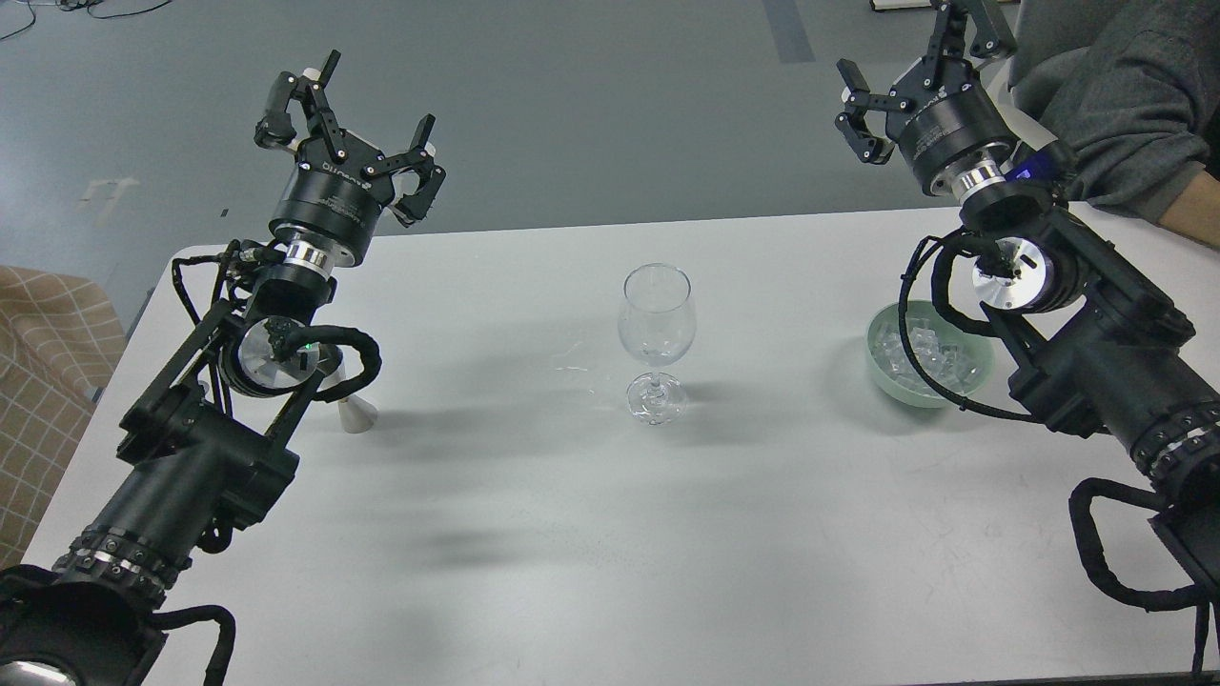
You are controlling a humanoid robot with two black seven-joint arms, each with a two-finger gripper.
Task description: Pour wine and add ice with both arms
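An empty clear stemmed wine glass (656,335) stands upright at the middle of the white table (572,534). A pale green bowl (882,370) at the right holds a heap of clear ice cubes (920,351), partly hidden by my right arm (1096,353). My left gripper (348,119) is open and empty, raised over the table's far left corner. My right gripper (915,62) is open and empty, raised past the far right edge, well above the bowl. No wine bottle shows.
A small white cone-shaped object (355,412) stands on the table, partly hidden behind my left arm (210,448). A person's grey-sleeved arm (1115,105) rests at the far right corner. A tan checked cloth (38,353) lies left of the table.
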